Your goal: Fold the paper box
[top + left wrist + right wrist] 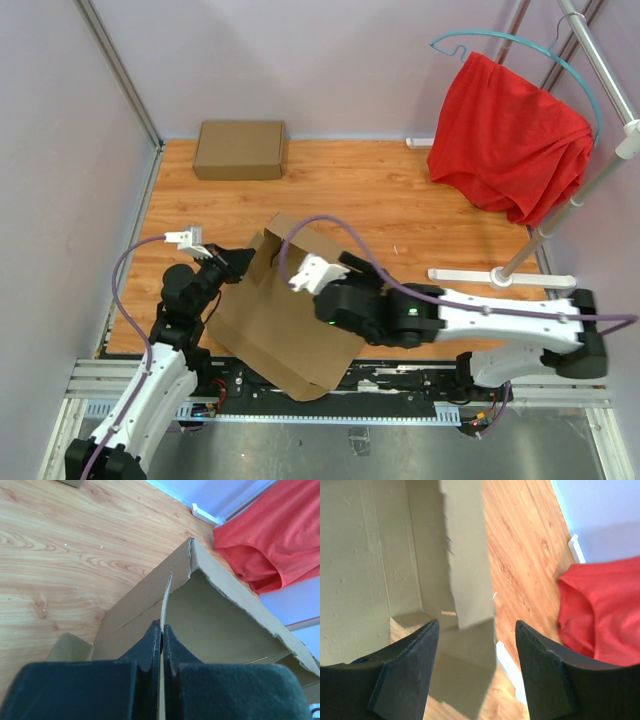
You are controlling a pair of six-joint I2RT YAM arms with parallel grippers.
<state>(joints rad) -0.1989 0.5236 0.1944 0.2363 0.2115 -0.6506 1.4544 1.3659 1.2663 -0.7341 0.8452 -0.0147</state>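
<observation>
**Left gripper (161, 630) clamped on a thin flap: tear and slip are the risks**

On the wooden table (400, 200) the box (275, 330) is found at the near left. It is only partly formed, with its far walls raised between the two grippers and its near corner hanging over the table's near edge. A red cloth (510, 140) is hung far right and a flat box (240, 150) is set at the far left, both well apart from the work.

The left jaws are pressed together on the edge of an upright flap (166, 592). The right gripper (477, 625) is held with jaws spread, and a wall panel is seen ahead of the gap. Whether that panel is touched cannot be told.

The sheet is thus judged to be secured by one narrow pinch.

- **Tear:** the cardboard edges look ragged, so a tear along a crease could be started if the flap is pulled sideways.
- **Pivot or slide:** with the corner overhanging, the whole box could be pivoted or dragged off the near edge by a push from the right.
- **Spring-back:** the raised walls could spring flat if the pinch is loosened before the right jaws are closed.
</observation>
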